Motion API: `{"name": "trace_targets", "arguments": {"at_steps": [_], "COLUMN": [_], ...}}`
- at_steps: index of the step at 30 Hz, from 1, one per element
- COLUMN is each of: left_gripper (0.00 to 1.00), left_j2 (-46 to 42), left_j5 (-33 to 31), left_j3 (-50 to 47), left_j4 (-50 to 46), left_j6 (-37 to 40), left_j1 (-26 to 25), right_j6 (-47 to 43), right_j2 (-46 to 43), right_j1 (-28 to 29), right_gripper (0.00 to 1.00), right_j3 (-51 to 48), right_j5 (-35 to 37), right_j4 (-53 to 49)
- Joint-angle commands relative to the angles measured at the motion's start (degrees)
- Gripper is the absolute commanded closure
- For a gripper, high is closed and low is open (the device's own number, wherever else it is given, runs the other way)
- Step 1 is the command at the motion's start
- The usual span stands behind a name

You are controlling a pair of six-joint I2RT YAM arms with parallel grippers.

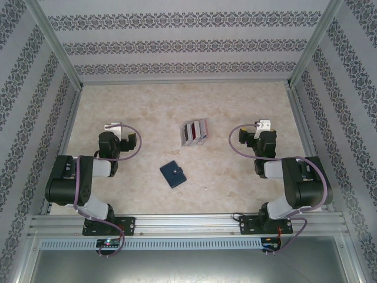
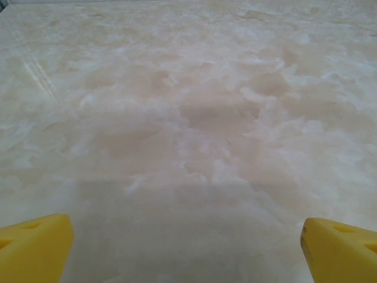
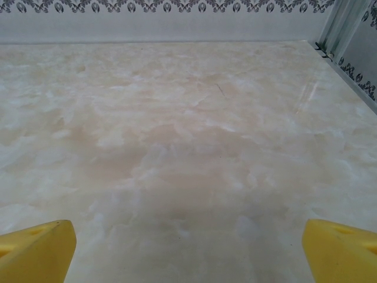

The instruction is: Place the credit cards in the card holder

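1. Nearest the lens in the left wrist view, the yellow left pads [image 2: 35, 250] sit at the two bottom corners. Only bare marbled surface [image 2: 188, 130] lies between them, so the left jaws stand wide open and hold nothing.
2. The right wrist view reads the same. The yellow right pads [image 3: 35, 250] are far apart at the bottom corners, so the right jaws are open and empty too. They look across bare surface toward the patterned back wall [image 3: 177, 6].
3. From above, the left arm [image 1: 76, 183] and the right arm [image 1: 297, 183] are both folded back near their bases. Their jaws point at the far wall, well apart from anything the task needs.
4. The card holder [image 1: 172, 174] lies flat and closed with its pale snap upward. It sits between the arms a little left of centre, nearer the bases than the jaws are, and is turned cornerwise to the surface's edges.
5. The credit cards [image 1: 195, 131] stand on edge in a pale rack [image 1: 182, 135], farther out than the holder and about level with both sets of jaws.
6. The coming move turns on this:
   - Neither set of jaws faces its target, because cards and holder both lie inward, toward the midline.
   - The cards look slightly nearer the right jaws, and the holder nearer the left.
   - The row of cards runs roughly across the surface with a slight tilt.
   - I judge that the right arm should swing inward for a card while the left turns back toward the holder, which probably needs opening first.
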Motion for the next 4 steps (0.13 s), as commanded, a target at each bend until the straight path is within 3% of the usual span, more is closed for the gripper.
{"name": "trace_targets", "arguments": {"at_steps": [1,4], "left_gripper": [0.0,0.01], "left_j2": [0.06,0.07], "left_j5": [-0.77,-0.72], "left_j3": [0.73,0.72], "left_j4": [1.99,2.01], "left_j6": [-0.3,-0.33], "left_j1": [-0.83,-0.84], "right_j6": [-0.41,-0.3], "right_j2": [-0.68,-0.84], "right_j1": [0.36,0.37], "right_gripper": [0.02,0.02], "right_j3": [1.11,0.94], "right_j5": [1.25,1.34], "right_j4": [0.5,0.63]}}
